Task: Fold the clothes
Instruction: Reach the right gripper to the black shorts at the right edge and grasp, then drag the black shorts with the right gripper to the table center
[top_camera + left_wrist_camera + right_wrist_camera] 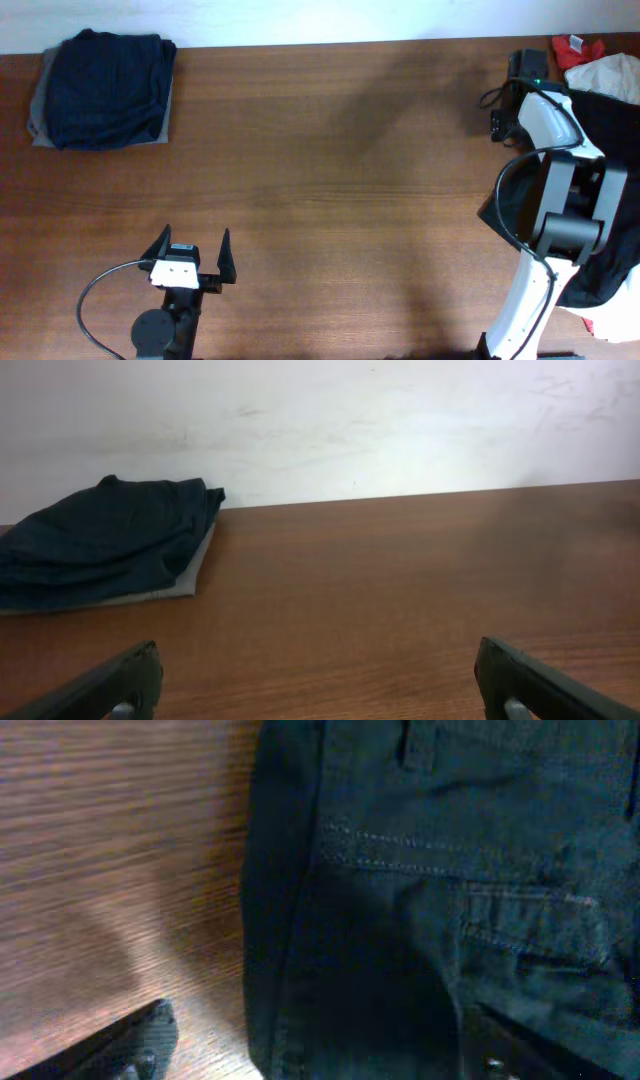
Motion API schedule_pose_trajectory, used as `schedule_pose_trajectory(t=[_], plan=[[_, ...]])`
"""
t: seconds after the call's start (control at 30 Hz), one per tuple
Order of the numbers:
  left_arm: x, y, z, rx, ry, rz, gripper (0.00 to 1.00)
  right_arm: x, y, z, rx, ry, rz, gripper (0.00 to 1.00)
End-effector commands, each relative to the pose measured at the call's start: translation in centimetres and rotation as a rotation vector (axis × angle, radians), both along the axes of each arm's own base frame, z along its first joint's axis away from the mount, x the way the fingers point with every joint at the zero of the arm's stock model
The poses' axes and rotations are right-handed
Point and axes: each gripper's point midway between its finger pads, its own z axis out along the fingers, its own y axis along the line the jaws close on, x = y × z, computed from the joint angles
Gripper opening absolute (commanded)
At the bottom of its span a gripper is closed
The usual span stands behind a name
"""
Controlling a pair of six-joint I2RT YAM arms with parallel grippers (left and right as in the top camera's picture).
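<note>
Black garment point(420, 920) lies beneath the right claw point(320, 1038), jaws wide, empty; left claw point(195, 238) wide too.

Below the right gripper point(320, 1045), the black garment point(420, 900) is matt, sturdy woven cloth with raised stitching. The table point(110, 870) beside it is smooth brown wood, faintly glossy. Far ahead of the left gripper point(320, 685), the navy garment point(100, 545) looks soft and matt.

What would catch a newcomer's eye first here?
A folded navy garment sits on a grey one at the far left corner of the table. At the right edge, a black garment with stitched seams lies under the right end effector, open above it. The left end effector stands open over bare wood.
</note>
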Motion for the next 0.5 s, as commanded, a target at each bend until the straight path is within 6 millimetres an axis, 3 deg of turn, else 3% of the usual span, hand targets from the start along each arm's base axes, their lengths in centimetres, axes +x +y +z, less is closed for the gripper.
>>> schedule_pose_trajectory(t=[0.0,0.17,0.23,0.37,0.43,0.47], plan=[[0.0,0.2,-0.2,0.016,0.001,0.010,0.99,-1.1,-3.0,-0.2,-0.087,0.037,-0.065,0.85],[0.0,0.2,-0.2,0.016,0.001,0.011,0.99,-2.6,-5.2,-0.3,-0.105,0.064,-0.114,0.56],[0.0,0.2,-0.2,0.016,0.001,0.011,0.99,-2.7,-5.3,-0.3,-0.104,0.065,-0.117,0.34],[0.0,0.2,-0.2,0.016,0.001,0.011,1.00,-2.2,-4.7,0.2,-0.105,0.051,-0.113,0.19],[0.0,0.2,-0.2,0.016,0.001,0.010,0.99,-1.6,-4.2,1.2,-0.098,0.026,-0.115,0.04],[0.0,0.2,-0.2,0.016,0.001,0.011,0.99,-1.4,-4.0,1.9,-0.096,0.008,-0.126,0.05]])
